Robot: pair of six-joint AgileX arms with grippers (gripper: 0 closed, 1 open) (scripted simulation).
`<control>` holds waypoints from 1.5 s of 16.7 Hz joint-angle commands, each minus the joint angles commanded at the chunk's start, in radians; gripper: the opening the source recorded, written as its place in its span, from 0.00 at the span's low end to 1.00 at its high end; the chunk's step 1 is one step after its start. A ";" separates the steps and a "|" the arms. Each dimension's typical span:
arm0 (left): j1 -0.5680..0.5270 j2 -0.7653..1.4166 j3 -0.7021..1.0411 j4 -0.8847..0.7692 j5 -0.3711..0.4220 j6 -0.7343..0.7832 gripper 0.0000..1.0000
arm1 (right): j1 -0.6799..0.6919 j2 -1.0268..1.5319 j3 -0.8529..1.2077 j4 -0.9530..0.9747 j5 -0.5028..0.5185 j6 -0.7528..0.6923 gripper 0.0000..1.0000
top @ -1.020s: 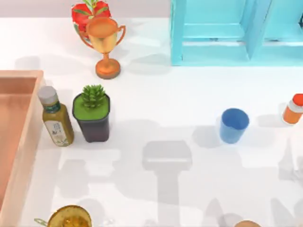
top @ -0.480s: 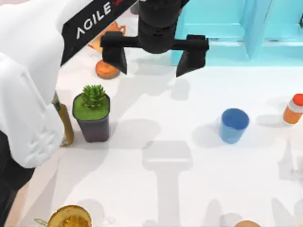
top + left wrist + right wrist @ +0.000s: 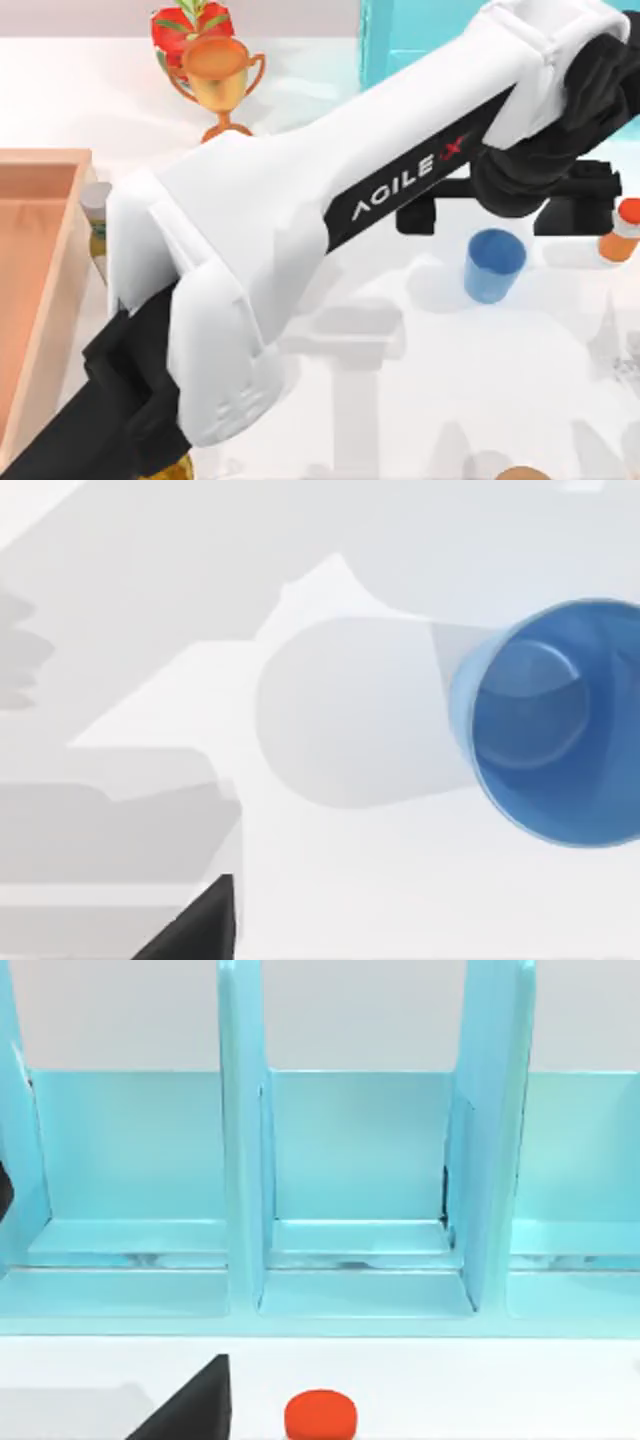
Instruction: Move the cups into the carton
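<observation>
A white counter (image 3: 300, 110) seen from above, with the left arm stretched diagonally from the near left corner to the far right. The left end effector (image 3: 505, 210) hangs just beyond the blue cup (image 3: 494, 264), its two black fingers (image 3: 418, 216) spread wide apart, holding nothing. The blue cup stands upright on the right half of the counter, open mouth up; in the left wrist view it (image 3: 548, 720) sits empty on the bare surface. The peach carton (image 3: 40, 260) lies at the left edge, well apart from the cup. A golden trophy (image 3: 218, 80) stands at the far left, a turquoise shelf (image 3: 400, 40) at the far right. An orange-capped bottle (image 3: 622, 228) stands near the right edge. Whether the right end effector is apart or together cannot be told; its wrist view faces the shelf's compartments (image 3: 360, 1160).
</observation>
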 joint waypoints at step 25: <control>0.047 0.027 -0.333 0.371 0.009 0.048 0.55 | 0.000 0.000 0.000 0.000 0.000 0.000 1.00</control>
